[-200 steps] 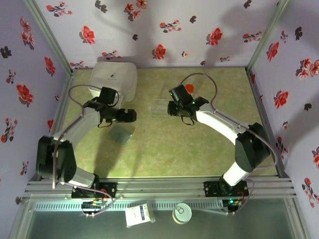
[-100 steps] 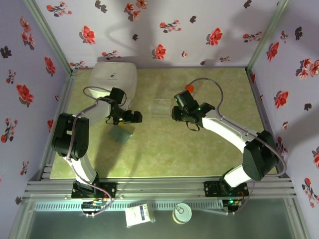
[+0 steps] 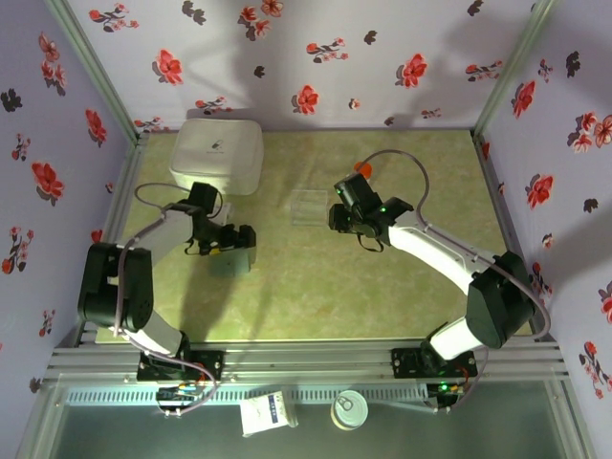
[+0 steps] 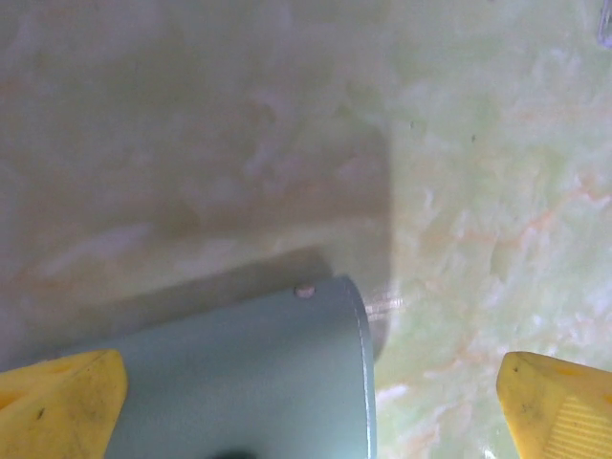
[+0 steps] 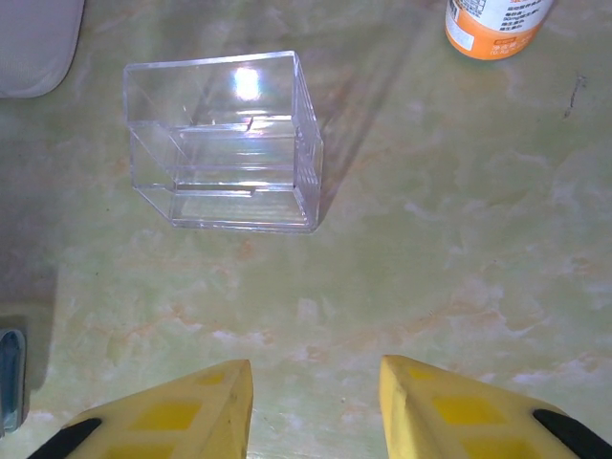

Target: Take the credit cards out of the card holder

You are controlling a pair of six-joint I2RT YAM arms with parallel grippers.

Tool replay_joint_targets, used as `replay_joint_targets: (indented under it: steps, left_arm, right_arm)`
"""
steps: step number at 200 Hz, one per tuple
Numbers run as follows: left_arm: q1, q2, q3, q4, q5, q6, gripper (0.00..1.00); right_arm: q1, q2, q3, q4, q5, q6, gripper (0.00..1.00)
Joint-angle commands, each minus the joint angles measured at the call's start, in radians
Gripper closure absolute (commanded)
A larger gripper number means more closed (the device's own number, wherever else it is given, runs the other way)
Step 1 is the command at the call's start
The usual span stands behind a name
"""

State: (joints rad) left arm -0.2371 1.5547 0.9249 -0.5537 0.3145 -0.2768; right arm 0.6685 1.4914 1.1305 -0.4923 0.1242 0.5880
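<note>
The grey-blue card holder [image 4: 249,382] lies flat on the table between the wide-spread yellow fingers [image 4: 57,402] of my left gripper [image 4: 311,368], closer to the left finger; the jaws are open. From above, the left gripper [image 3: 239,237] hovers right over the card holder [image 3: 232,260]. My right gripper [image 5: 316,368] is open over bare table, with nothing between its fingers. From above, the right gripper [image 3: 337,215] sits just right of a clear plastic piece [image 3: 308,206]. The holder's edge [image 5: 10,378] shows at the left of the right wrist view. The credit cards are hidden.
A clear plastic box [image 5: 225,143] stands ahead of the right gripper. An orange bottle [image 5: 492,24] is at the back right. A large white box [image 3: 218,153] sits at the back left. Floral walls enclose the green table [image 3: 316,287].
My left gripper has swung back towards the near left and come down over the card holder. The right gripper's jaws have widened a little; since half a second ago that arm has barely moved.
</note>
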Motion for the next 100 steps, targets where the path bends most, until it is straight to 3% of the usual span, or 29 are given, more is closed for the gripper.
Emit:
replay_joint_targets:
  steps: [1,65,100]
  left_arm:
    - [-0.006,-0.078,-0.043,-0.058,-0.019,-0.016,0.00]
    - [-0.071,-0.218,-0.094,-0.080,-0.118,-0.045,0.00]
    - [-0.072,-0.135,-0.015,-0.049,-0.142,-0.002,0.00]
  right_arm:
    - [0.006,-0.024,0.000,-0.018,0.005,0.016,0.59]
    - [0.007,-0.006,0.000,-0.002,-0.008,0.018,0.58]
    - [0.008,0.007,0.020,-0.009,-0.013,0.011,0.57]
